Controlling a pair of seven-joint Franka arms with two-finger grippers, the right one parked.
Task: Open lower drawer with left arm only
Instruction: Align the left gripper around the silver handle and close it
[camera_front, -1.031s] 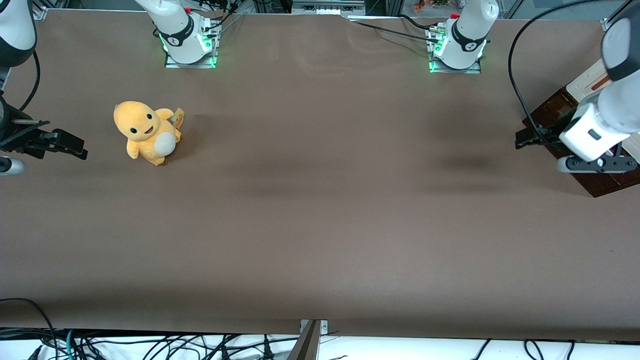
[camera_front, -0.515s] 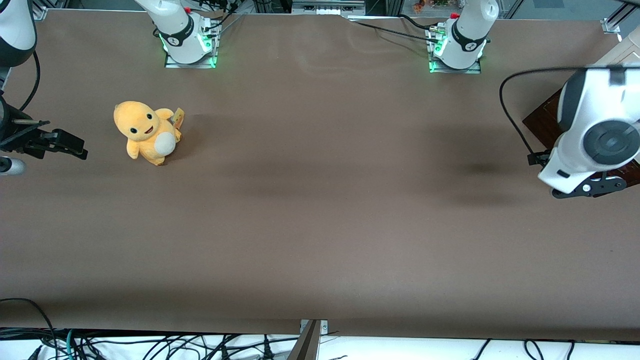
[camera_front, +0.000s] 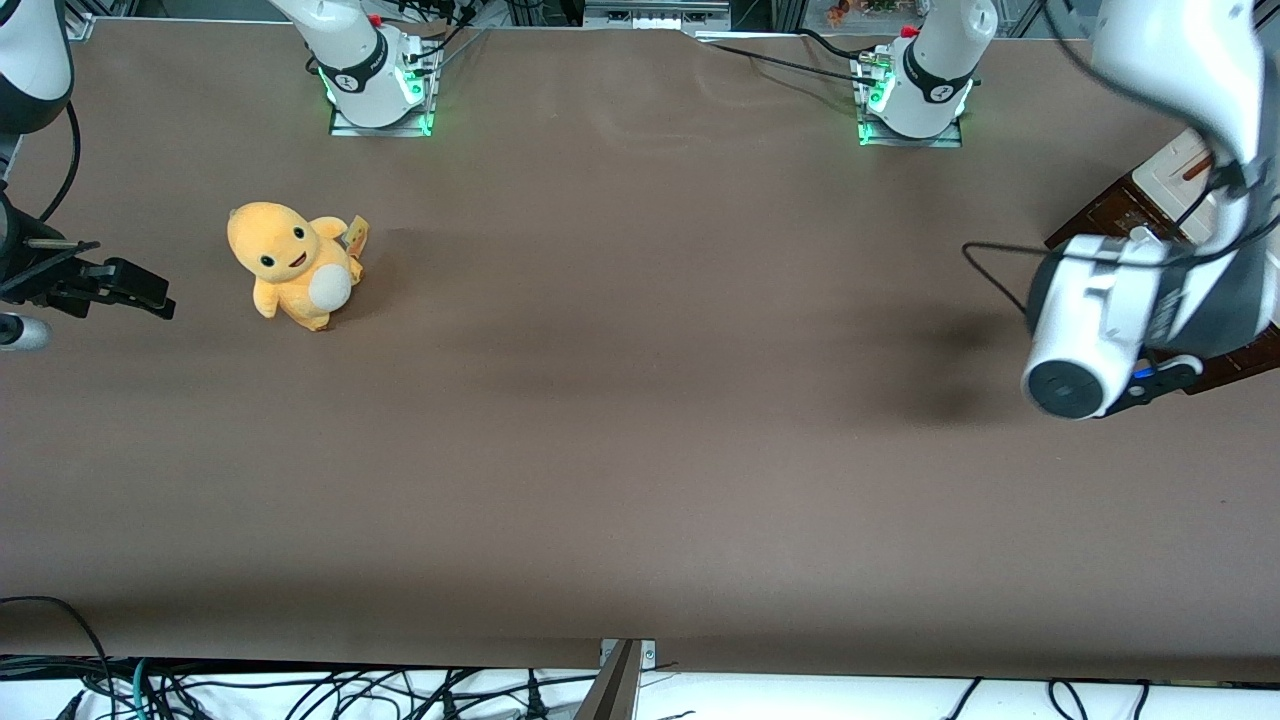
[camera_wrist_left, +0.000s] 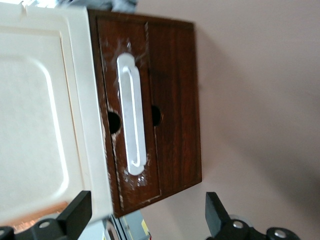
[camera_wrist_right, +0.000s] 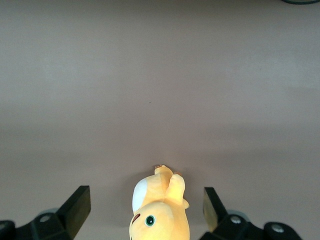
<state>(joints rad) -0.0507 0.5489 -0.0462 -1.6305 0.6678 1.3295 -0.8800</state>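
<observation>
In front of lower drawer (camera_wrist_left: 131, 120) | end effector (camera_wrist_left: 147, 220) wide apart | reddish-brown front, whitish bar handle (camera_wrist_left: 133, 117)

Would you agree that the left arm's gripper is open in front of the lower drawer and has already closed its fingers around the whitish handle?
Not quite. In the left wrist view the gripper is open in front of the lower drawer, but its fingers are spread wide and apart from the whitish handle; nothing is grasped yet, and the drawer looks shut.
</observation>
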